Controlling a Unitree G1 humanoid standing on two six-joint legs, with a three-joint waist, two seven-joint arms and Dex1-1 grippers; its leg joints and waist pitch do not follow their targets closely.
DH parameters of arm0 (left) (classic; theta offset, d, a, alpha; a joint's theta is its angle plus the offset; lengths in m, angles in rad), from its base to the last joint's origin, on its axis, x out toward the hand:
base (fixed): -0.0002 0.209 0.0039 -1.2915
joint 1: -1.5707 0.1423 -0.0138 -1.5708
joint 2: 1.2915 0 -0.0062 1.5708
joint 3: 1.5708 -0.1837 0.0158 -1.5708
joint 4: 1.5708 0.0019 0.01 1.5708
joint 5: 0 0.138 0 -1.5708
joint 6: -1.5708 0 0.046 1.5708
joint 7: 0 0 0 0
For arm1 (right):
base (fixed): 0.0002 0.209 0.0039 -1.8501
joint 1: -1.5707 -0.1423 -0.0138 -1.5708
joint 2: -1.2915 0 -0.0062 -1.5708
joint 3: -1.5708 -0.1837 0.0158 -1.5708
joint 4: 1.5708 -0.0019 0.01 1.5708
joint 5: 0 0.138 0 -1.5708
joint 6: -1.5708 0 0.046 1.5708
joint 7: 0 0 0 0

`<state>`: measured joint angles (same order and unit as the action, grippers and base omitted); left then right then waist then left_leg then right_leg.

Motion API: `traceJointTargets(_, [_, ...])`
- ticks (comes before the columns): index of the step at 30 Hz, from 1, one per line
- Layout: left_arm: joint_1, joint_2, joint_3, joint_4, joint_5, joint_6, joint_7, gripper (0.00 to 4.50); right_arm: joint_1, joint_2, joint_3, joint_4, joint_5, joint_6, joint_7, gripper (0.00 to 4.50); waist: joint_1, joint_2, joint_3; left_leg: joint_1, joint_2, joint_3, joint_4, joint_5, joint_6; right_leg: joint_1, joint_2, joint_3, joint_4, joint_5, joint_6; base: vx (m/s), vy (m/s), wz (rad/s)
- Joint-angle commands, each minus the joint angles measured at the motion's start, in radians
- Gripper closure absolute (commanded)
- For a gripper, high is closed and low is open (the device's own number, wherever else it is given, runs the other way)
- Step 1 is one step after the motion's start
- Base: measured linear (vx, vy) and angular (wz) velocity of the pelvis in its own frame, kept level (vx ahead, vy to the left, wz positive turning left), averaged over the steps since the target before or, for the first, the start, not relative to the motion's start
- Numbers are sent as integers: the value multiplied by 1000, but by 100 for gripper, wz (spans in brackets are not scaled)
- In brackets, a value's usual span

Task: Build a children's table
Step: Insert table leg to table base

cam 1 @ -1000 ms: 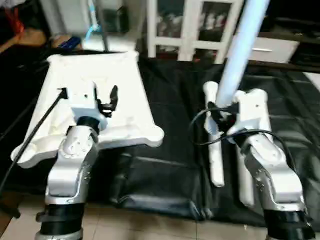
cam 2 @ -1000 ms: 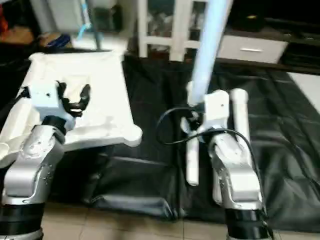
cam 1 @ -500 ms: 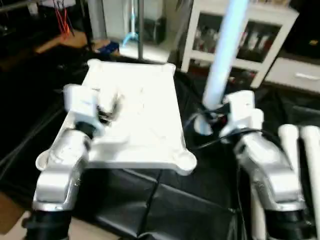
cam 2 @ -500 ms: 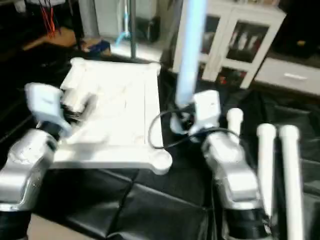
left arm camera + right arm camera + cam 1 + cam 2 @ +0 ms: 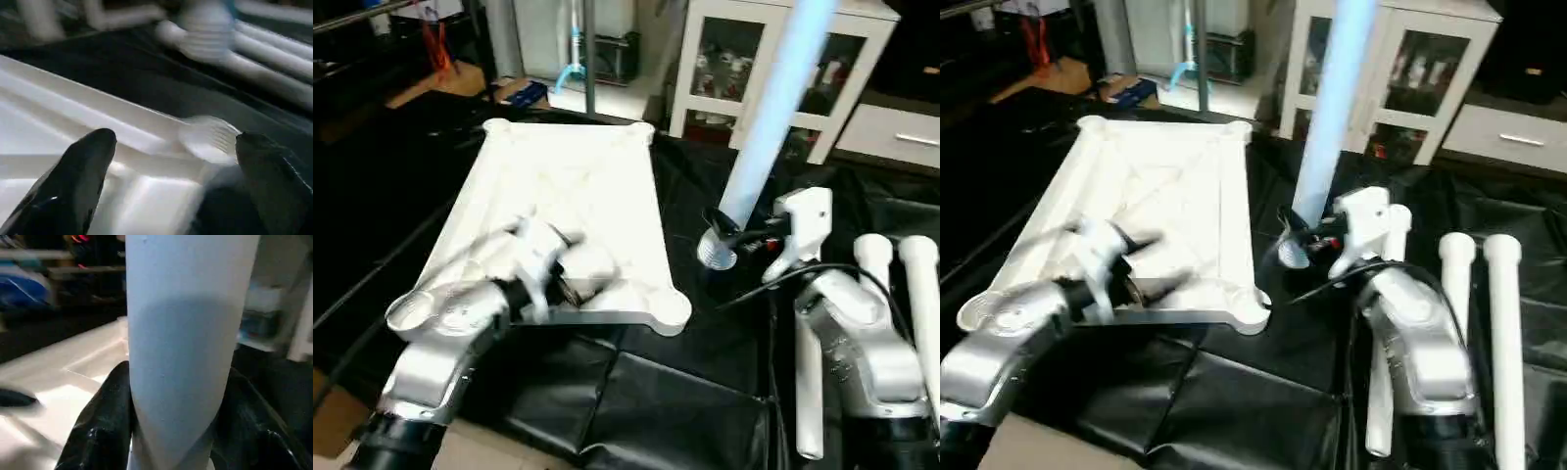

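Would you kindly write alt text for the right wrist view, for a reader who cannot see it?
A thick white plastic tube leg stands upright, clamped between the right gripper's two black fingers. Behind it lies the white plastic rectangular tabletop, with a white glass-door cabinet blurred beyond.

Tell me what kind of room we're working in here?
Probably a lived-in room doubling as a test space: a white glass-door cabinet with small items on its shelves, a white drawer unit beside it, and a black sheet spread under the tabletop.
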<state>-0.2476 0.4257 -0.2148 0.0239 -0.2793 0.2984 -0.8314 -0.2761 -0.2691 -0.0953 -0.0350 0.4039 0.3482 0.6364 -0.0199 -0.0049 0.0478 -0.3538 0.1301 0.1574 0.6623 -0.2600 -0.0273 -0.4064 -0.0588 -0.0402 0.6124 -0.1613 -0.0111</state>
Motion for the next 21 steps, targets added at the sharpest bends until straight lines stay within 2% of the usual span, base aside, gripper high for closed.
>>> traceJointTargets(1, [-30,11,-24,29,17,-7,-44,8,-15,-20,-13,21,39,20,62,265,-5,6,-53,-2,83,-36,-110,-236,3,42,-85,53,-80,-329,-198,0,0,0])
traceJointTargets(2, [-61,18,-53,80,49,-22,-74,8,-16,-38,-1,35,48,35,112,265,-7,12,-54,-7,83,-37,-109,-201,15,49,-85,52,-77,-301,-211,0,0,0])
traceJointTargets(4, [-88,17,-66,123,68,-35,-93,8,-17,-43,3,31,71,59,149,265,-6,12,-56,-3,81,-33,-105,-189,28,47,-84,51,-80,-308,-210,0,0,0])
traceJointTargets(5, [-101,18,-69,144,74,-41,-112,8,-19,-47,7,30,80,65,162,265,-6,9,-60,-10,83,-34,-103,-128,41,56,-89,51,-73,-245,-233,0,0,0])
traceJointTargets(9, [-134,30,-88,214,105,-68,-144,8,-26,-59,44,51,51,19,178,265,-4,11,-62,-7,86,-30,-101,-72,64,55,-87,47,-66,-176,-265,0,0,0])
traceJointTargets(11, [-144,45,-103,234,101,-69,-181,8,-33,-56,48,58,55,10,189,265,-3,11,-63,-4,87,-29,-102,-66,71,55,-89,47,-64,-170,-273,0,0,0])
traceJointTargets(12, [-144,48,-106,236,97,-67,-190,33,-34,-56,49,58,57,9,193,265,-2,12,-62,-3,89,-29,-102,-69,70,54,-89,48,-65,-171,-276,0,0,0])
traceJointTargets(15, [-143,70,-110,230,86,-50,-229,42,-39,-57,48,54,52,3,194,265,-1,14,-57,1,92,-28,-107,-110,54,52,-88,47,-66,-198,-281,0,0,0])
traceJointTargets(17, [-136,89,-109,212,73,-17,-263,61,-43,-60,41,49,53,7,197,265,-2,13,-54,3,92,-28,-110,-152,33,50,-89,49,-68,-252,-273,0,0,0])
traceJointTargets(18, [-131,94,-106,204,74,-13,-268,85,-45,-62,39,46,54,9,199,265,-4,7,-53,2,92,-27,-111,-160,30,50,-89,49,-71,-265,-268,0,0,0])
traceJointTargets(19, [-129,94,-105,203,75,-13,-268,85,-45,-63,40,45,54,10,199,265,-3,11,-53,5,93,-26,-111,-171,22,48,-89,49,-72,-283,-262,0,0,0])
traceJointTargets(20, [-124,94,-100,202,79,-15,-267,87,-43,-68,42,39,58,11,201,265,-4,4,-52,4,94,-25,-112,-173,20,48,-90,50,-72,-293,-258,0,0,0])
traceJointTargets(21, [-124,94,-100,202,79,-15,-267,87,-43,-68,42,39,58,11,201,265,-4,4,-52,4,94,-25,-112,-173,20,48,-90,50,-72,-293,-258,0,0,0])
